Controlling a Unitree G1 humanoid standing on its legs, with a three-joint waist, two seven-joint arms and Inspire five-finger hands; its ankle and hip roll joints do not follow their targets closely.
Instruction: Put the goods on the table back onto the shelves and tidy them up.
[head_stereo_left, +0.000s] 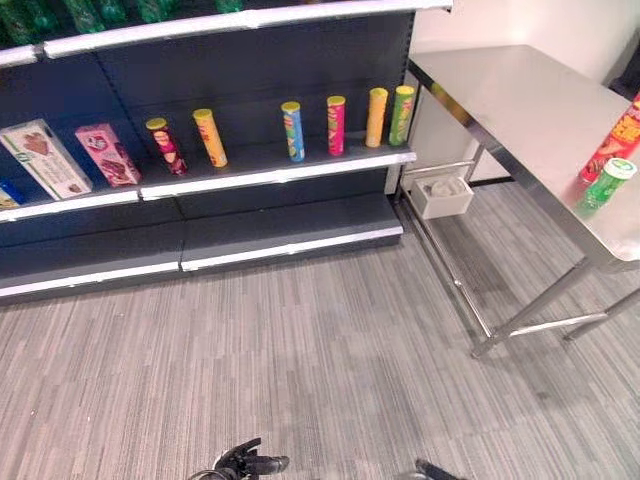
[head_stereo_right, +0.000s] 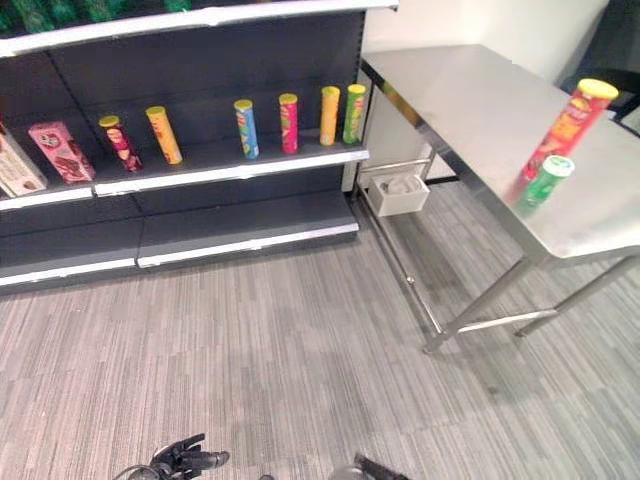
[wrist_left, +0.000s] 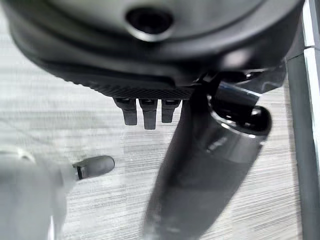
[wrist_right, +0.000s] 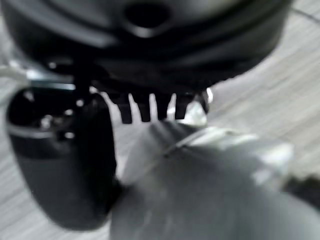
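A tall red can and a shorter green can with a white lid stand near the front right edge of the steel table. Across the aisle, the dark shelf unit holds several upright cans and, further left, a pink box and a white box. My left hand hangs low over the carpet, fingers straight and holding nothing. My right hand is also low and far from the table, its fingers straight and empty.
The lowest shelf board is bare. A small white box sits on the floor under the table's near-shelf end. Table legs and a crossbar stand to my right. Grey carpet stretches between me and the shelves.
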